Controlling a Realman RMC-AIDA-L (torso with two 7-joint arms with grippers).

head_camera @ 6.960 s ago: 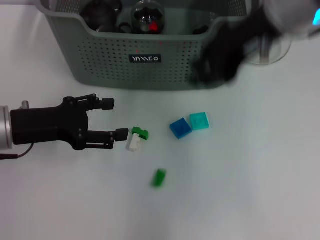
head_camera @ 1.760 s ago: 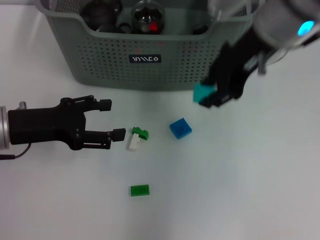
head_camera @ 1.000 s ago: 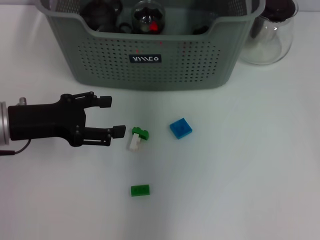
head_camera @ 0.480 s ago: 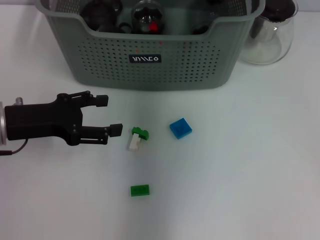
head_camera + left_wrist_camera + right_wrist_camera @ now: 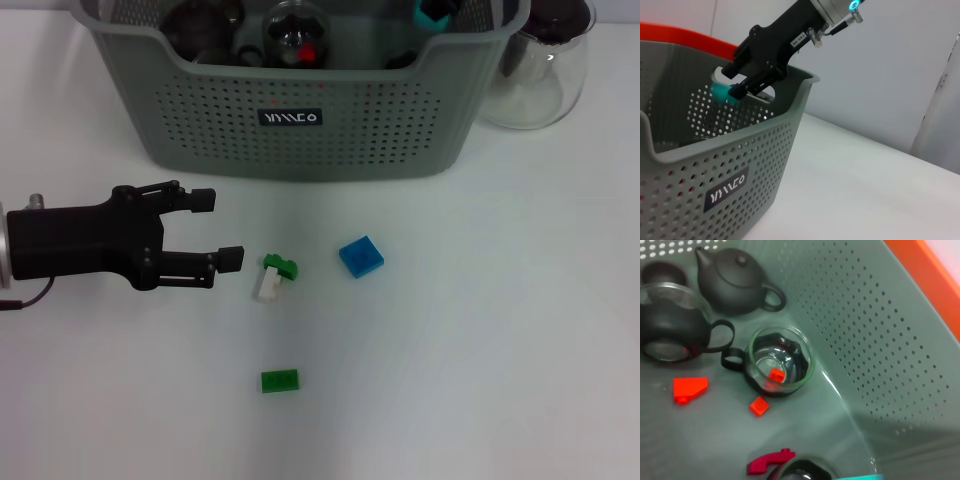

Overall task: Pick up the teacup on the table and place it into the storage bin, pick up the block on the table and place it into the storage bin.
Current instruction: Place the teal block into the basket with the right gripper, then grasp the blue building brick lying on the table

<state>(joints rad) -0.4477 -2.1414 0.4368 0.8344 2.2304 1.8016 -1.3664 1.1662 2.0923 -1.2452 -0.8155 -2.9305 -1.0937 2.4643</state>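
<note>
Storage bin [image 5: 300,130], directly below the right hand [image 5: 742,82], which has just released a teal block [image 5: 722,92] over its interior; left hand [image 5: 215,230] released beside the green-white block [image 5: 273,277]; risk: release cracks the glass teacup [image 5: 780,365] beneath.

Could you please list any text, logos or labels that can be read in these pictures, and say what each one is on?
Black label with white stylised logo on the front of the storage bin: slanted strokes and a ring, not readable as letters.
White print on the right gripper arm: too small to read.
</note>
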